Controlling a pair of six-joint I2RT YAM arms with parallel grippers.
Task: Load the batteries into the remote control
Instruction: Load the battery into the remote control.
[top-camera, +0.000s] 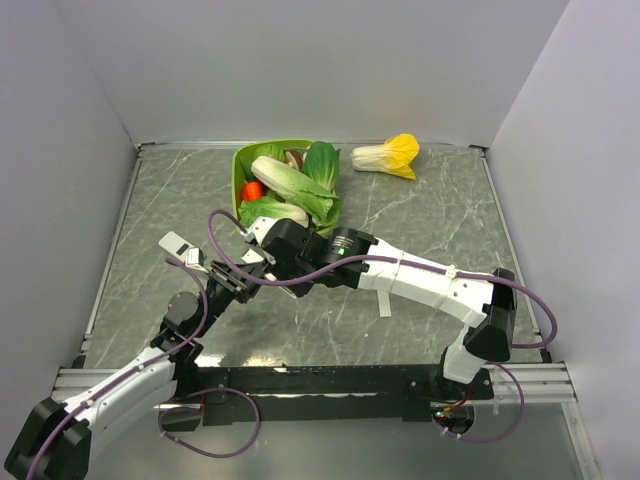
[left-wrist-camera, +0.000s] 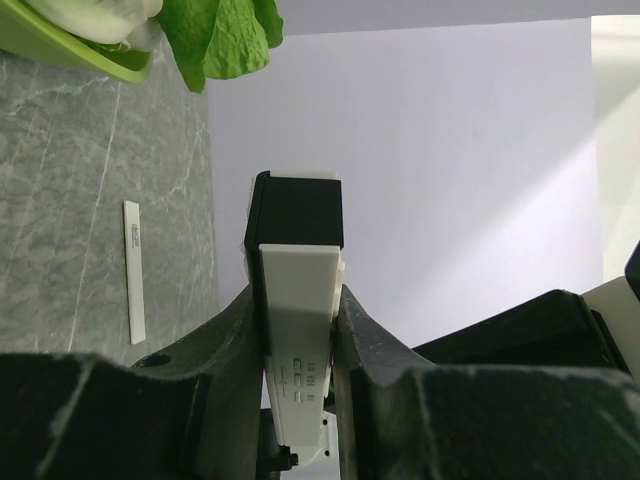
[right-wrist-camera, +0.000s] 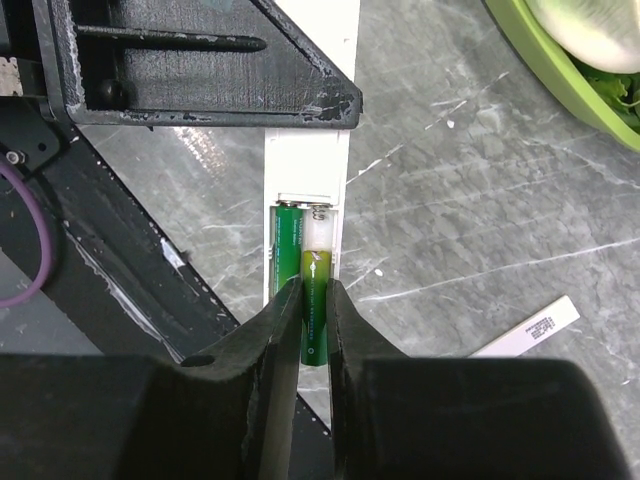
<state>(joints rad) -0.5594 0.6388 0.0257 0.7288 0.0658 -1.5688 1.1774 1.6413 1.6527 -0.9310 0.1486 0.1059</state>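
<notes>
The remote control (right-wrist-camera: 306, 165) had its middle hidden behind the left gripper (left-wrist-camera: 300, 305). The print (left-wrist-camera: 299, 376) on it was too small to read. The right gripper (right-wrist-camera: 313, 318) covered part of one battery (right-wrist-camera: 314, 270) in it.

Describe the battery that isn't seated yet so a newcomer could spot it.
Find the white remote clamped in the left gripper, near the green bowl. In its open bay, yours is the green battery the right gripper pinches, short of the spring; its twin alongside lies against the bay's end.
</notes>
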